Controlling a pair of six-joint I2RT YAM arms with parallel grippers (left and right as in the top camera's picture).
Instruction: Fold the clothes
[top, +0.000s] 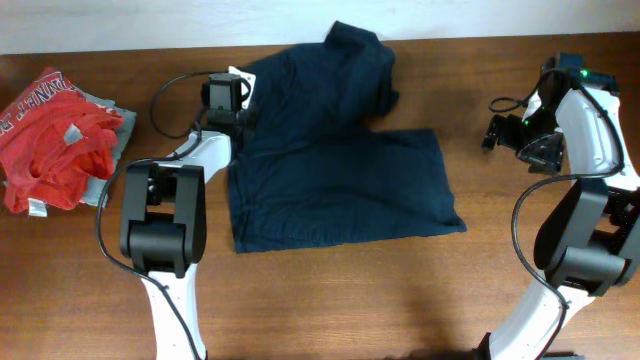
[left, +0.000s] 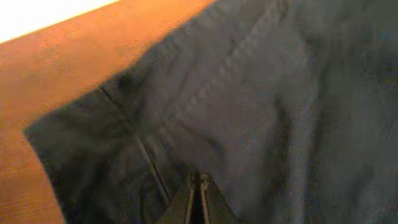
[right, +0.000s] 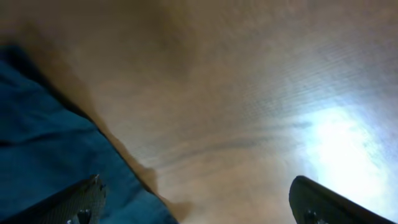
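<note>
The dark navy clothes (top: 335, 165) lie spread on the wooden table (top: 400, 290), with the upper part bunched and folded over near the far edge. My left gripper (top: 238, 103) is at the garment's upper left edge. In the left wrist view its jaws (left: 199, 186) are closed together on the navy fabric (left: 261, 106) near a seam. My right gripper (top: 497, 130) is open and empty over bare table to the right of the garment. In the right wrist view its fingers (right: 199, 208) are wide apart, with the garment's edge (right: 50, 143) at the lower left.
A red printed garment (top: 55, 135) lies on a light grey garment (top: 108, 103) at the table's left edge. Cables run from both arms. The table's far edge is close behind the clothes.
</note>
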